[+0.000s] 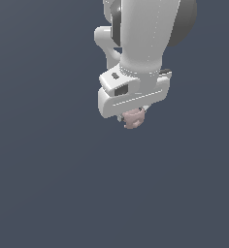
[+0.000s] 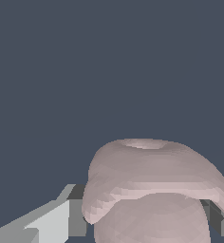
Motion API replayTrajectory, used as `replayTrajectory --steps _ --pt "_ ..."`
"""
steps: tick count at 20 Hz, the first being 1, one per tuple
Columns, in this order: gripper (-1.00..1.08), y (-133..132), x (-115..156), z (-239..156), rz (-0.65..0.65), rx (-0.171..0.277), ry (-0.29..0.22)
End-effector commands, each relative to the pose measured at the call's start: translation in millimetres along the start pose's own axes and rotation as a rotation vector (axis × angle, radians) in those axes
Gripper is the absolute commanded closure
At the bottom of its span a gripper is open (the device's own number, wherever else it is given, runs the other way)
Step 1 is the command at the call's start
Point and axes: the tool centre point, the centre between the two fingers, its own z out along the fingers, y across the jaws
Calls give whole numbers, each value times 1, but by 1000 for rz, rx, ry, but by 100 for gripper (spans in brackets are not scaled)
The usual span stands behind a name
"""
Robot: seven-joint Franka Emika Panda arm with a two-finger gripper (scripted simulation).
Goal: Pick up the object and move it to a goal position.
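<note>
Object (image 1: 134, 118): in the exterior view, a small pale pink lumpy blob sits directly under the white gripper (image 1: 133, 115), touching its underside and projecting just below it. The fingers are almost wholly hidden behind the gripper body and the blob, so this view alone does not settle how they stand. On every side of the pair lies only a uniform dark blue-grey background (image 1: 43, 184), with no edge, wall or surface line to be seen; the room below and toward the exterior view's left is widest. The arm (image 1: 145, 34) enters from the upper frame edge, right of centre, and descends nearly upright with a slight lean, its wrist ending in the broad gripper body, which is tilted so that its end toward the exterior view's left hangs lower.

In the wrist view, the object (image 2: 152, 190) fills the lower half of the picture as a folded, matte pink mass. One grey-and-white finger (image 2: 61, 218) touches it on one flank and a dark finger edge (image 2: 217, 216) meets the opposite flank: the gripper is clamped on the object. Beyond it, the same plain dark background (image 2: 85, 57) extends unbroken.
</note>
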Motion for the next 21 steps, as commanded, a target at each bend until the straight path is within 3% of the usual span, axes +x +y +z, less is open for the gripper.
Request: replayTrajectory --steps 1,11,21 --pt "108 -11 -2 -27 0 0 -1" --pt "108 -40 -3 -106 0 1 0" --pt "108 -47 -2 -127 1 1 0"
